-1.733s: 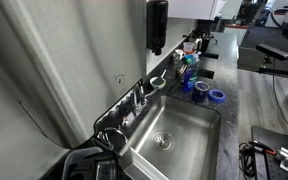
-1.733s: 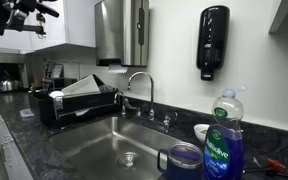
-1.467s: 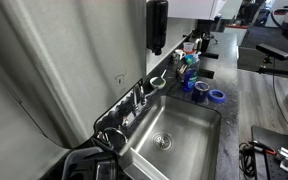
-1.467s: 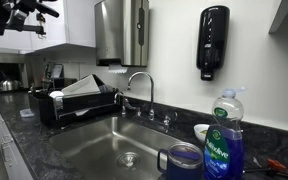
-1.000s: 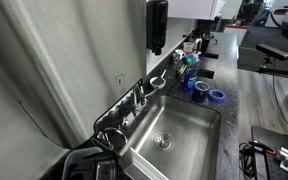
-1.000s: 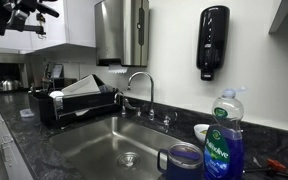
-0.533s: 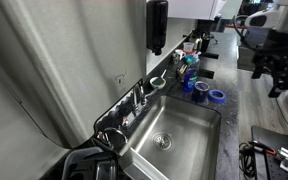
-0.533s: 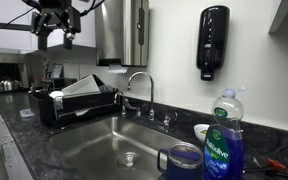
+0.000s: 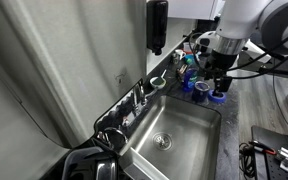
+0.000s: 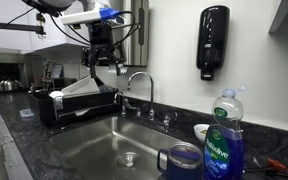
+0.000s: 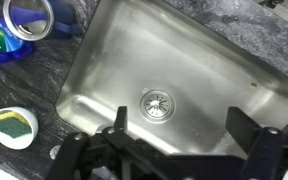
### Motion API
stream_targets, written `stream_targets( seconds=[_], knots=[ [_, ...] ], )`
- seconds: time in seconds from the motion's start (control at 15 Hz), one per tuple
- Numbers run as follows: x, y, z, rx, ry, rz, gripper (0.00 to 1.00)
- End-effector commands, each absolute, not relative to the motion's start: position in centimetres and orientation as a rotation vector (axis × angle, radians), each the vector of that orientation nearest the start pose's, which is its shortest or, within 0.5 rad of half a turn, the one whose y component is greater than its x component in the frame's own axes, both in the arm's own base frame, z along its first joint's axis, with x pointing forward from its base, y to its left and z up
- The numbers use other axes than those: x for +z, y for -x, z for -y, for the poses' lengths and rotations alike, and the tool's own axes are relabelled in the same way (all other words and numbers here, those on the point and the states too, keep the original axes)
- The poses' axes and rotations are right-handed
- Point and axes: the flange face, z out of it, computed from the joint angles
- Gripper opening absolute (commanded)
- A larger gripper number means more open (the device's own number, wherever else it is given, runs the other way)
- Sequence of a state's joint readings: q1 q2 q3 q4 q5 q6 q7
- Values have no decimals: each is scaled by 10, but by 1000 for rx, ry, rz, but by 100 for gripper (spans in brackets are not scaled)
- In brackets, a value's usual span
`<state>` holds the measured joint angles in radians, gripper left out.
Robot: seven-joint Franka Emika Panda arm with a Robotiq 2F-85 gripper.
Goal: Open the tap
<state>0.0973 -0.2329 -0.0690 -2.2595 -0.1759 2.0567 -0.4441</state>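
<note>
The tap (image 10: pixel 139 86) is a small chrome faucet with a curved spout and small lever handles, standing at the back rim of the steel sink (image 10: pixel 96 140). It also shows in an exterior view (image 9: pixel 138 98). My gripper (image 10: pixel 105 72) hangs open and empty above the sink, short of the tap and apart from it. It also shows in an exterior view (image 9: pixel 216 88) over the sink's far end. In the wrist view the gripper (image 11: pixel 179 125) has its jaws spread wide over the basin, with the drain (image 11: pixel 156 102) between them. The tap is partly in the wrist view.
A blue dish soap bottle (image 10: pixel 222 140) and a blue cup (image 10: pixel 182 160) stand on the dark counter by the sink. A dish rack (image 10: pixel 79 102) stands beside the tap. A black soap dispenser (image 10: pixel 212 42) hangs on the wall. A sponge in a white dish (image 11: pixel 14 125) lies on the counter.
The arm has swung in from far off and lowered. The gripper now hangs over the sink near the tap. Nothing on the counter has moved.
</note>
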Motion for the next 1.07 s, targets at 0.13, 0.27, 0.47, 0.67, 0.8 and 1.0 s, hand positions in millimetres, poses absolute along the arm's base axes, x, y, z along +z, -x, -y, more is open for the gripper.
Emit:
stream_targets(
  seconds=[0.13,0.27,0.47,0.67,0.8,1.0],
  knots=[
    [450,-501,5,13,3164,915,100],
    [452,-504,5,7,3166,916,100],
    [449,-507,7,17,3157,902,100],
    [445,-530,22,-66,3203,845,100],
    [442,-545,32,-125,3211,866,100],
    [433,-567,41,-237,3175,953,100]
  ],
)
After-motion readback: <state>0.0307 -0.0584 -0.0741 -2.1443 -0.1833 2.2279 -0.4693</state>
